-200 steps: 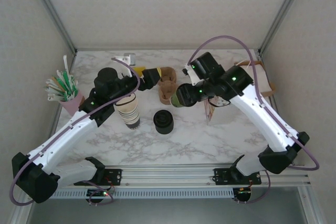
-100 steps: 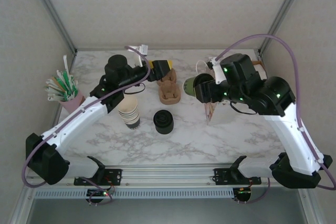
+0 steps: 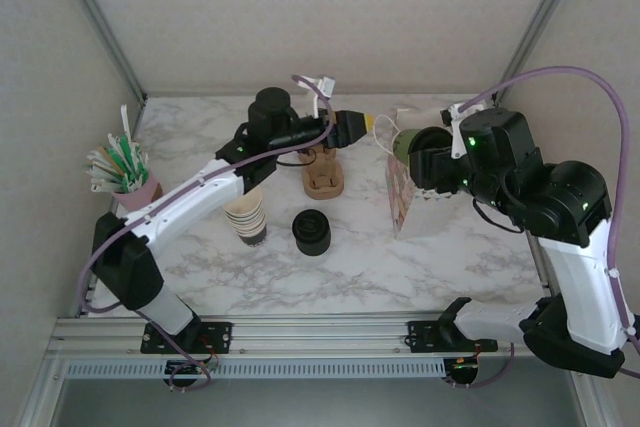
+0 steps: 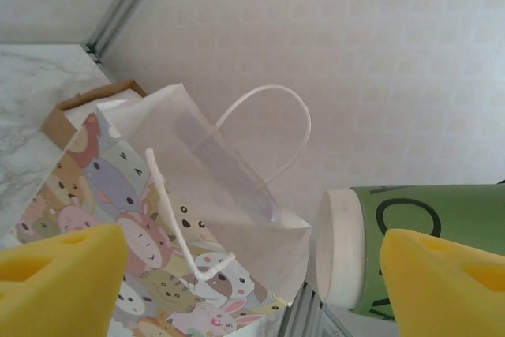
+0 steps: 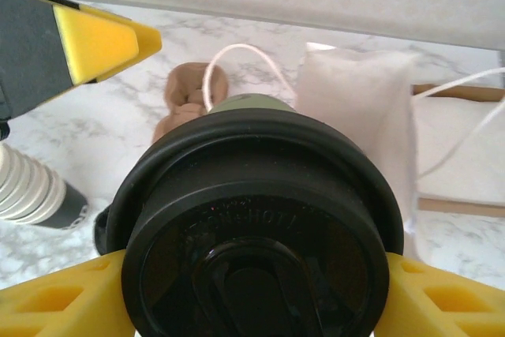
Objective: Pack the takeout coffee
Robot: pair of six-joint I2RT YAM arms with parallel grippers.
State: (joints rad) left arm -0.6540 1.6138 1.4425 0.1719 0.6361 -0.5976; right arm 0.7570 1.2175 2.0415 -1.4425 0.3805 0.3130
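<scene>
Clamping the takeout coffee (image 5: 252, 219) on its side, the right gripper (image 5: 252, 297) hangs it right of centre in the top view, just above the paper bag (image 4: 213, 195). Left gripper (image 4: 251, 274) wide open, empty. It would do best to hold the bag's mouth open, so the cup can be righted before going in.

Bright, even light, soft shadows, sharp.

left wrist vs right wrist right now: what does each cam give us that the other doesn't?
Left wrist: the animal print on the bag, the takeout coffee with its green wall and white base, the left gripper open. Right wrist: the coffee's black lid clamped in the right gripper, the brown cup carrier, the stack of paper cups. Both: the bag, its white handle, the coffee.
</scene>
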